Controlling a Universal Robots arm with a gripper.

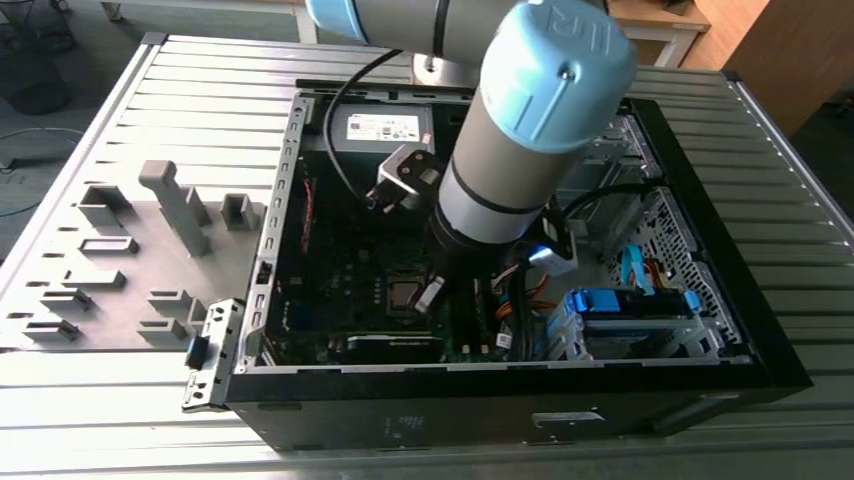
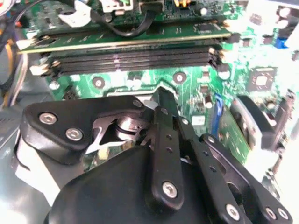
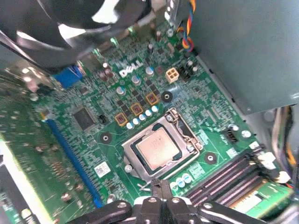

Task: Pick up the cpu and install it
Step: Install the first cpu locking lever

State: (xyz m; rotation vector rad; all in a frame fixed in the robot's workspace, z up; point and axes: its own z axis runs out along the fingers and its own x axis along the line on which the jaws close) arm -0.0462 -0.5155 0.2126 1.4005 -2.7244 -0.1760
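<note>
The cpu (image 3: 156, 148) is a small square chip with a silver-grey top. It lies flat in the metal socket frame (image 3: 186, 129) on the green motherboard (image 3: 88, 93). In the first wrist view my gripper (image 3: 161, 185) hangs just beside the socket, its black fingertips (image 3: 156, 186) pressed together with nothing between them. The second wrist view has the gripper (image 2: 162, 95) shut over the board near the memory slots. In the exterior view the gripper (image 1: 429, 297) reaches down inside the computer case, right next to the cpu (image 1: 399, 293).
The black computer case (image 1: 694, 200) walls in the work area. A grey power supply (image 1: 380, 127) sits at its back, and a blue drive bay (image 1: 627, 305) on the exterior view's right. Memory sticks (image 2: 126, 44) and cables (image 3: 187, 28) lie close to the socket. A grey fixture plate (image 1: 134, 250) lies outside.
</note>
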